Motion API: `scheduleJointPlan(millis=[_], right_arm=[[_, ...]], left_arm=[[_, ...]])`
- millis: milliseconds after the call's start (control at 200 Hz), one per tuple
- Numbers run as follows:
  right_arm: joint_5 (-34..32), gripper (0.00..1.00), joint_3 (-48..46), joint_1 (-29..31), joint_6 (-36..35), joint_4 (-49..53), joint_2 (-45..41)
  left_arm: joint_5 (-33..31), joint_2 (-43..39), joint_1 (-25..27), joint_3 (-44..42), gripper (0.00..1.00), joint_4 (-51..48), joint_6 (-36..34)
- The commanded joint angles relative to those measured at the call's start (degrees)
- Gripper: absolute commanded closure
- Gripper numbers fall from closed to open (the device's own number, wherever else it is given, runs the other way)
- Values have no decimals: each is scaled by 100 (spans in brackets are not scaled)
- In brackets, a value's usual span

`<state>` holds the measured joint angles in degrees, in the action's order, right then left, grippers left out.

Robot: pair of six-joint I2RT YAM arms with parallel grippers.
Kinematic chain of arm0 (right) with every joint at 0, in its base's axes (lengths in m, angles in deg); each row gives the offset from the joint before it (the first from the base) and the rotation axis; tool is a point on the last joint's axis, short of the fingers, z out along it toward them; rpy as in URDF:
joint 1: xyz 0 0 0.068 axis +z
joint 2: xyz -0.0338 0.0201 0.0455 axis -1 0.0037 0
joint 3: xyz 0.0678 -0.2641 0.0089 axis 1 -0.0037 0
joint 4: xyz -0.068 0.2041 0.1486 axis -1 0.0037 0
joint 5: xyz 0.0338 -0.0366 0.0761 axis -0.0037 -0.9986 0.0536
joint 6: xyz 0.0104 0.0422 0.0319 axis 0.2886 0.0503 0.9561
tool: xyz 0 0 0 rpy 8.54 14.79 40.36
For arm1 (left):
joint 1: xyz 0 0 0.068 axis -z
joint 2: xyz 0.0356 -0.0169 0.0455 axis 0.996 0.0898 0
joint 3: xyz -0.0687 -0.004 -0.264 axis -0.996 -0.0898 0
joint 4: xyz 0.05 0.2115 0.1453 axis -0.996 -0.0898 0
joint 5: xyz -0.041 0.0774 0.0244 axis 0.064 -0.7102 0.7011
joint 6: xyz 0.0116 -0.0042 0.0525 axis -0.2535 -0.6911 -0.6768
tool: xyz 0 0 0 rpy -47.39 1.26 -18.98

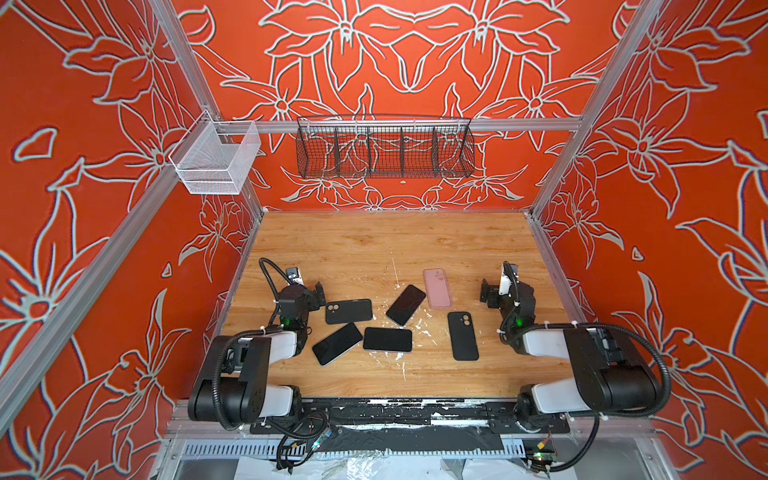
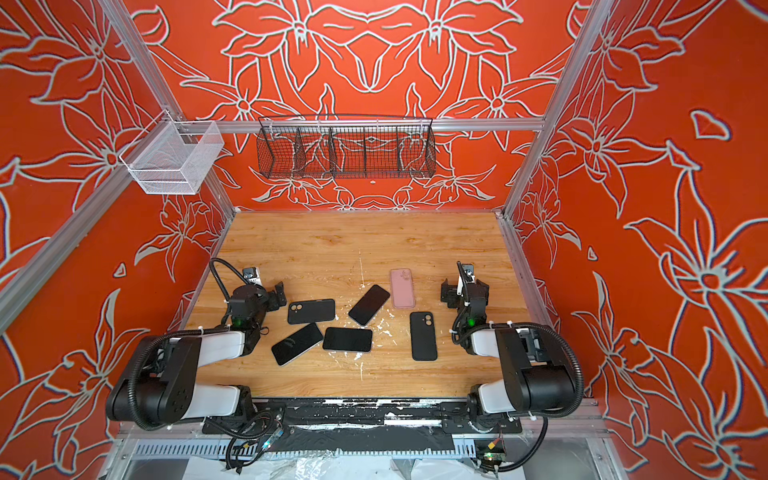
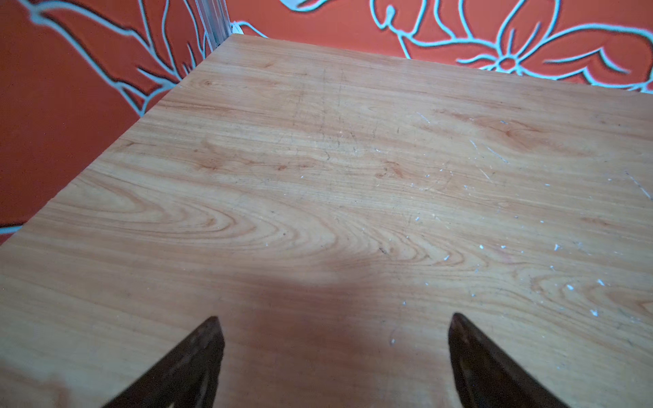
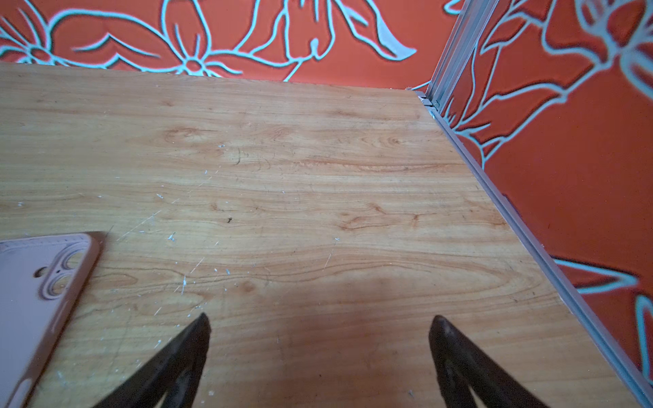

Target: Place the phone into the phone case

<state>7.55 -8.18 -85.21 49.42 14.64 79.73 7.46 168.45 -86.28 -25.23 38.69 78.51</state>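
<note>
Three black phones lie screen up mid-table: one slanted, one near the left arm, one beside it. A pink phone case lies open side up behind them; its camera end shows in the right wrist view. Two black cases with camera holes lie flat, one on the left and one on the right. My left gripper hovers open just left of the left black case. My right gripper stands open to the right of the pink case. Neither holds anything.
The wooden table is walled by red patterned panels on three sides. A black wire basket and a white mesh bin hang high on the frame. White flecks mark the wood around the phones.
</note>
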Motion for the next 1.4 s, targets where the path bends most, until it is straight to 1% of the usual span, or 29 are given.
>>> scheduleJointPlan(millis=[0, 50, 120, 225, 295, 335, 375, 385, 390, 395, 400, 455, 465, 500, 515, 591, 641, 716, 766, 841, 881, 926, 976, 1036, 1116, 1151, 1231, 1281, 1391], right_arm=[[-99, 3, -79, -10, -21, -148, -197], [-61, 3, -122, -10, -23, -104, -309], [30, 3, -121, -10, -66, -51, -432], [64, 3, 338, -10, -56, 1329, -1072], [129, 3, 756, -10, 66, 2230, -1469], [142, 3, 976, -15, 348, 2634, -1684], [119, 3, 1233, -11, 812, 3155, -1888], [75, 3, 1331, -14, 1089, 3384, -1985], [75, 3, 1331, -14, 1089, 3384, -1985], [37, 3, 1386, -11, 1287, 3525, -2034], [37, 3, 1386, -11, 1287, 3525, -2034], [-91, 3, 1783, -18, 2358, 4307, -2256], [-72, 3, 1819, -18, 2429, 4366, -2270], [233, 3, 2037, -38, 2699, 4683, -2362], [516, 3, 2147, -38, 2740, 4754, -2411], [1493, 3, 2313, -36, 2967, 4640, -2586], [1994, 3, 2260, -43, 3293, 4347, -2733], [2598, 3, 2288, -41, 3500, 4169, -2905], [2873, 3, 2434, -42, 3643, 4314, -2888], [3251, 3, 2805, -20, 3695, 4985, -2680], [3434, 3, 3005, 11, 3726, 5493, -2474], [3580, 3, 3222, 93, 3672, 6060, -2268], [3602, 3, 3389, 286, 3591, 6671, -2083], [3482, 3, 3407, 576, 3533, 7019, -1990], [3210, 2, 3241, 1063, 3713, 7050, -1988], [3152, 3, 3149, 1323, 3861, 6952, -1964], [3124, 3, 3036, 1597, 4005, 6847, -1873], [3111, 3, 3070, 1642, 3846, 6943, -1777], [2911, 3, 3358, 1650, 3256, 7317, -1413]], left_arm=[[-213, -169, 23, -22, 4, 121, 98], [-226, -301, 29, -32, 4, 57, 85], [-296, -573, 30, 103, 4, -378, 66], [-373, -1386, 31, 629, 4, -1738, 99], [-377, -2020, 33, 997, 4, -2413, 136], [-455, -2415, 24, 1270, 4, -2791, 270], [-453, -2692, 5, 1561, 4, -3119, 492], [-416, -2753, -3, 1647, 4, -3216, 559], [-403, -2778, -9, 1687, 4, -3267, 597], [-392, -2803, -12, 1734, 4, -3319, 639], [-377, -2829, -22, 1757, 4, -3376, 677], [-73, -3047, -63, 2317, 4, -3947, 1130], [4, -3061, -67, 2411, 4, -4049, 1177], [277, -3105, -72, 2725, 4, -4387, 1295], [392, -3114, -73, 2866, 4, -4562, 1359], [847, -3151, -77, 3323, 4, -5269, 1923], [1021, -3232, -79, 3418, 4, -5610, 2407], [1462, -3382, -77, 3370, 4, -5828, 2664], [2037, -3420, -78, 3267, 3, -5882, 2814], [3043, -3341, -56, 3091, 3, -5955, 3233], [3438, -3232, 46, 3007, 3, -6044, 3400], [3547, -3097, 260, 2959, 3, -6292, 3517], [3482, -2968, 635, 2920, 3, -6539, 3502], [3077, -2826, 1187, 2908, 3, -6881, 3583], [2983, -2644, 1798, 2772, 3, -6895, 3752], [3003, -2536, 1967, 2718, 3, -6894, 3911], [3252, -2357, 2188, 2444, 3, -6636, 4449], [3417, -2305, 2269, 2253, 3, -6397, 4679], [3251, -2296, 2536, 1858, 3, -5967, 5108]])
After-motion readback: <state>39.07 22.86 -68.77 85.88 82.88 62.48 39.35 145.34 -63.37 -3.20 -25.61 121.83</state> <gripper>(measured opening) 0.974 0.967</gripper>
